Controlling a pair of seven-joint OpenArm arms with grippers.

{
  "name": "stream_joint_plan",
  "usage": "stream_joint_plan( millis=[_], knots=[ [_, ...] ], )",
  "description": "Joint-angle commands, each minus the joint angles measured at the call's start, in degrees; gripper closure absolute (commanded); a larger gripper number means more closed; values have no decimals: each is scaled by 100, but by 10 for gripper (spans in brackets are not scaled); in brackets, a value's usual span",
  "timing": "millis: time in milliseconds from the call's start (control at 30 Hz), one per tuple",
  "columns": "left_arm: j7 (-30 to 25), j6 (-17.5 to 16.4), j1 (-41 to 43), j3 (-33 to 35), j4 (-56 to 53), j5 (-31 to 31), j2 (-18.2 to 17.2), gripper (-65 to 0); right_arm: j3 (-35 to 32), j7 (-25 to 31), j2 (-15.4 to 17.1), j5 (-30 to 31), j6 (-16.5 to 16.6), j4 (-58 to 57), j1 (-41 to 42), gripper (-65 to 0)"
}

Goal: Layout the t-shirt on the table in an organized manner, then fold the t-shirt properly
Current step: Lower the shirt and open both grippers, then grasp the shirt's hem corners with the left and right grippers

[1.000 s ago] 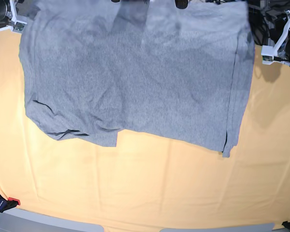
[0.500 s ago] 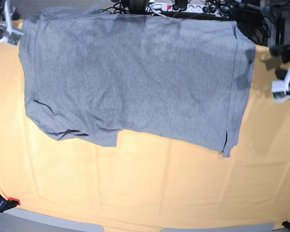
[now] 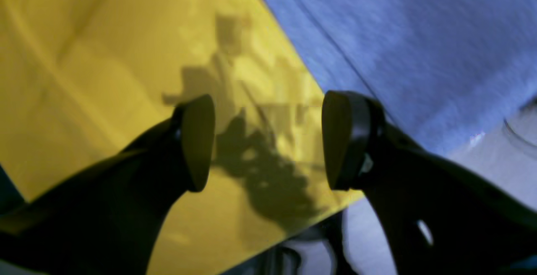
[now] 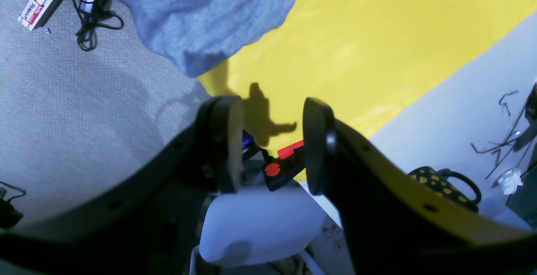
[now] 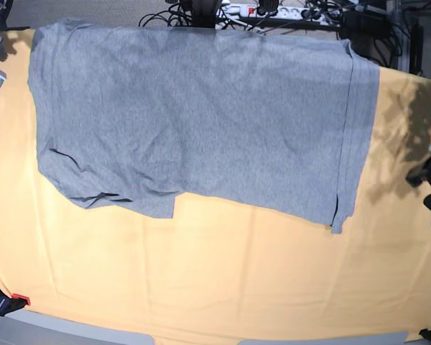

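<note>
grey carpet (image 4: 63, 98), cables (image 5: 201, 11) behind

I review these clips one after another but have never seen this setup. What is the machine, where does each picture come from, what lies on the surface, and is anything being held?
It is a robot with two arms, each ending in a two-fingered gripper. One picture looks down on the whole table, which is covered in a yellow-orange cloth. The other two come from cameras mounted on the wrists, so the black fingers fill the foreground.

A grey t-shirt lies spread over the far part of the table, plain side up, its far edge at the table's back edge. One side is bunched and creased, so it is not yet laid out flat.

The left gripper hovers over the cloth beside the shirt's edge, jaws apart. The right gripper hangs past a table corner, also apart. Neither holds anything.
</note>
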Motion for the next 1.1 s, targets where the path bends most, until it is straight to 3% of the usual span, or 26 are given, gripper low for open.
stream_joint_plan(
  millis=[0, 200, 400, 533, 733, 867, 933, 1067],
  knots=[
    [-60, 9, -249, -85, -216, 70, -28, -399, 68, 2, 72, -33, -17, 37, -15, -263],
    [-186, 2, -752, -85, -1790, 131, 590, -399, 68, 7, 72, -31, -17, 37, -15, -263],
    [-695, 2, -868, -85, -3178, 118, 1104, -399, 68, 7, 72, -31, -17, 37, -15, -263],
    [-927, -227, -870, -85, -3882, 74, 1537, -399, 68, 26, 72, -31, -17, 37, -15, -263],
    [-1729, -595, -868, -85, -4448, 136, 2031, -399, 68, 24, 70, -31, -17, 37, -15, -263],
    [-2535, -636, -857, -85, -4522, 824, 2337, -399, 68, 24, 68, -31, -17, 37, -15, -263],
    [-3003, -466, -850, -83, -4522, 1316, 2472, -399, 68, 24, 52, -28, -17, 37, -15, -263],
    [-3545, 254, -855, -83, -4522, 2098, 2728, -399, 68, 24, 44, -28, -20, 37, -17, -263]
  ],
)
